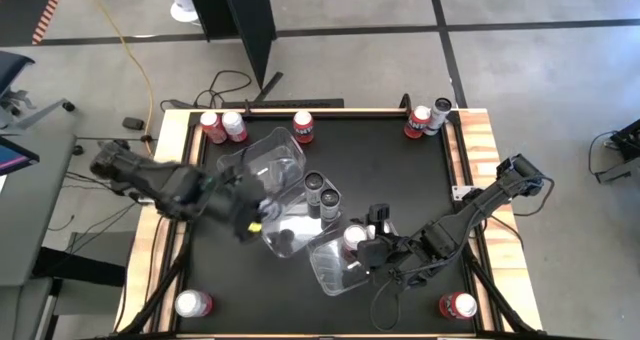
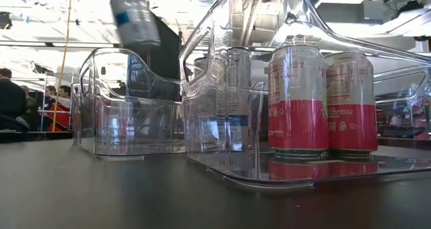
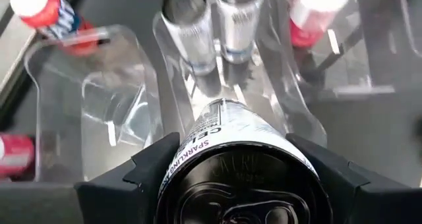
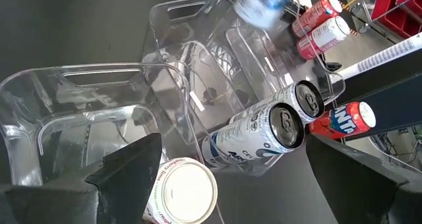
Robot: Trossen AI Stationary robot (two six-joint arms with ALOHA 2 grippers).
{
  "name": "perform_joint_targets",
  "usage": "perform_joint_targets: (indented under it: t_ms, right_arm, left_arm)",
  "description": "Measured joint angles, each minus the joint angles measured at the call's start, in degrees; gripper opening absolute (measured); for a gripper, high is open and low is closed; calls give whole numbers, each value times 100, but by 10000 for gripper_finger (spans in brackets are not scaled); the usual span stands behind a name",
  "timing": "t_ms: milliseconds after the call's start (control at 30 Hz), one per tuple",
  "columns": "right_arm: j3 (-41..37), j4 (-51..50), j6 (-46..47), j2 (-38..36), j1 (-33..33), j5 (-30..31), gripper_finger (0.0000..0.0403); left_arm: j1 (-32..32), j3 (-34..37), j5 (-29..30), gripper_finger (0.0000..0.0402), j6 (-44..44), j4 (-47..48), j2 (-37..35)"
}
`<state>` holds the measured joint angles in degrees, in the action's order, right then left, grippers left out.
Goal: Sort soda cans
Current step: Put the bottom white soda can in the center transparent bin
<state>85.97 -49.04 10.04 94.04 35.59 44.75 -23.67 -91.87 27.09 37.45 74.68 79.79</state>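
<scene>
Silver can [image 3: 241, 155] clamped in left jaws above clear tub [image 1: 290, 225] holding two silver cans [image 1: 322, 192]; right jaws wide, empty

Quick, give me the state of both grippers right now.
Left gripper: shut on a white-and-silver can, held above the clear tubs.
Right gripper: open, holding nothing, over a white-topped can.

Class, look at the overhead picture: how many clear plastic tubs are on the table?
3. The far tub sits left of centre, the middle tub holds two grey cans, and the near tub holds two white-topped cans. None looks hidden.
</scene>
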Motion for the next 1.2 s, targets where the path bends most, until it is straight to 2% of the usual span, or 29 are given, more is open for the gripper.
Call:
perform_joint_targets:
  t_ms: [133,333,567,733,1200]
  right_arm:
    - [0,-4,2,0,0,0,395]
    - [0,-20,0,0,0,0,395]
    - [0,-28,0,0,0,0,395]
    - [0,-25,2,0,4,-7,395]
    - [0,-17,63,0,165,-28,395]
  left_arm:
    - [761,-1,-457,245,-917,-582,128]
    - [1485,-1,-1078,245,-1631,-768,606]
    - [1854,-1,-1524,245,-2159,-958,1257]
    - [2061,-1,-1583,245,-2452,-1080,1604]
    - [2399,333,-1766,245,-2834,-1593,1784]
